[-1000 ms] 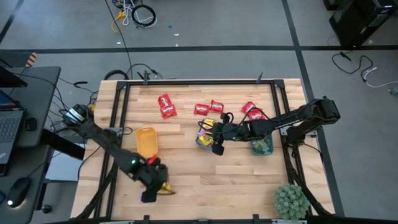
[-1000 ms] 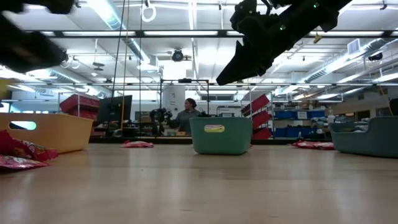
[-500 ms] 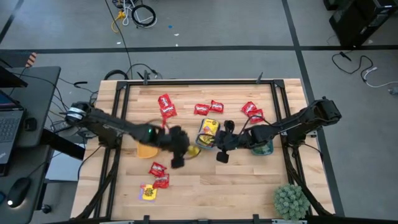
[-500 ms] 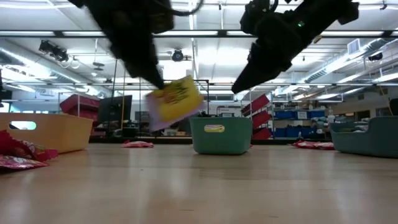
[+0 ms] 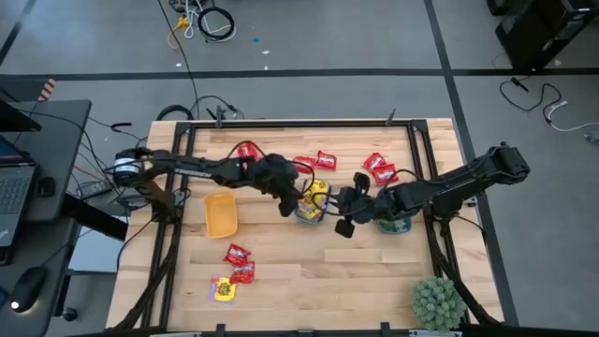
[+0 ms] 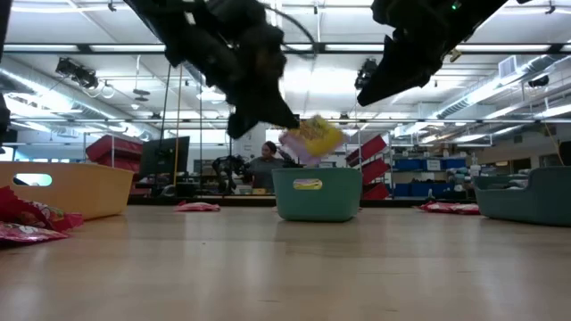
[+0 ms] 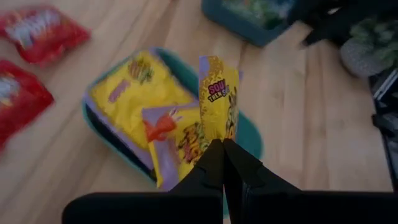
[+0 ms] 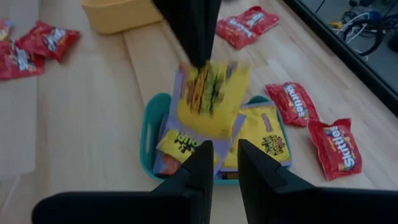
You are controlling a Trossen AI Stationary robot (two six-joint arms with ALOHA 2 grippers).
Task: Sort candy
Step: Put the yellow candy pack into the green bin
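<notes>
Left gripper (image 5: 298,199) holds packet (image 7: 219,106) above middle tray (image 5: 301,217); right gripper (image 5: 344,212) just beside; loose candy (image 5: 237,262) near worktop (image 5: 309,257) front-left.

Bright ceiling strip lights, soft shadows, wrist views slightly blurred.

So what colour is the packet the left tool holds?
Yellow with purple edging, clearest in the left wrist view.

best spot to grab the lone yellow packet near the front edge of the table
The small flat yellow packet with purple print lies flat on the wooden table, so a straight-down approach probably suits best, pinching across a free edge. Its side facing away from the glossy red packets looks clearest; those sit close beside it.
</notes>
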